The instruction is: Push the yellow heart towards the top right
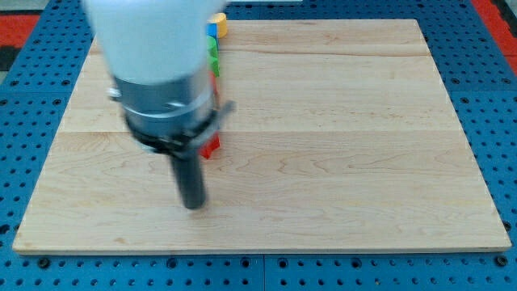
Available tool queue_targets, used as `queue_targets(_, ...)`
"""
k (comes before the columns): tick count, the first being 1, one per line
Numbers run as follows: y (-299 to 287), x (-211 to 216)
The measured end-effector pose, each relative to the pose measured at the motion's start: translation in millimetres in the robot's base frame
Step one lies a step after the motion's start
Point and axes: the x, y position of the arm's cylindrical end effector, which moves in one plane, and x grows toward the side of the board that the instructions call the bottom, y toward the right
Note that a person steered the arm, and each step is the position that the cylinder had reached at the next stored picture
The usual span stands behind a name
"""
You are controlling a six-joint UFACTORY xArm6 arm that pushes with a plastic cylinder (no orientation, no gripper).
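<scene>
My arm fills the view's upper left and hides most of the blocks behind it. My tip (194, 205) rests on the wooden board (339, 153) at the lower left. A yellow block (219, 22) peeks out at the board's top edge, right of the arm; its shape cannot be made out. Below it show slivers of a blue block (213, 31), a green block (215, 55) and a red block (211, 147). The red block lies just up and right of my tip. The yellow block is far above my tip.
The board lies on a blue perforated table (485, 97). A red area (24, 20) shows at the view's top left corner. The arm's grey collar (166, 109) covers the blocks' left sides.
</scene>
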Motion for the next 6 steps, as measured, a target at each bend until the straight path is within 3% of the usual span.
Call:
queue_targets(1,-60,-15)
queue_targets(2,-75,-35)
queue_targets(4,-114,-132)
queue_targets(6,-108,-218)
